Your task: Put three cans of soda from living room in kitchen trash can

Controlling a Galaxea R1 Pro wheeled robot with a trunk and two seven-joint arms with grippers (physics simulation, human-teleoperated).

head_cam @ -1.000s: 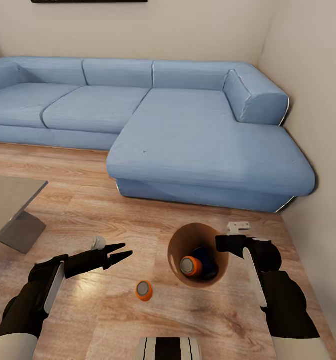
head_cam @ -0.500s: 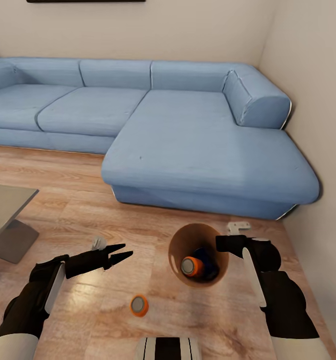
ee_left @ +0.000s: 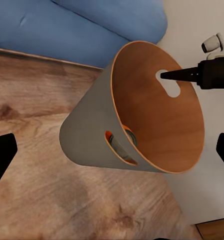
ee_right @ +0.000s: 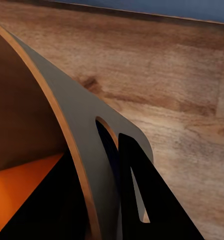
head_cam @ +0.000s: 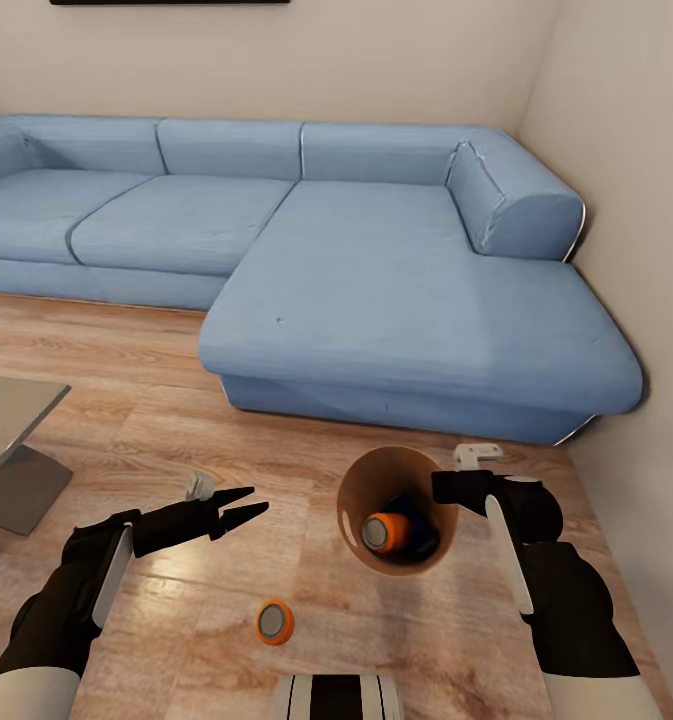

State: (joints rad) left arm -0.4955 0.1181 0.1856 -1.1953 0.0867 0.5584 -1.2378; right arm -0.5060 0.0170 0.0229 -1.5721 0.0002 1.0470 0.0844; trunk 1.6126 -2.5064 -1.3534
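Orange drink can with a silver-grey top (head_cam: 274,622) down on the warm brown wood floor (head_cam: 156,420), loose, below the left hand (head_cam: 248,512) and a little nearer the robot. Left hand with its two black fingers wide open, holding nothing. Small round light-brown wooden bin (head_cam: 396,510) just beside the right hand (head_cam: 446,487), hanging tipped over the floor, mouth up toward the head camera. Right hand pinched on the bin's wall by the slot cut in it, one finger (ee_right: 151,200) outside and one inside, over the rim. Second orange can (head_cam: 381,532) lying in the bin's bottom, with something dark blue beside it, too hidden to name. Third can: cannot tell where.

Probably next: pick up the floor can. Best to lower the left hand straight over it, still open wide, close on the round sides. Careful not to nudge it; likely to roll. Bin kept level, so nothing spills.
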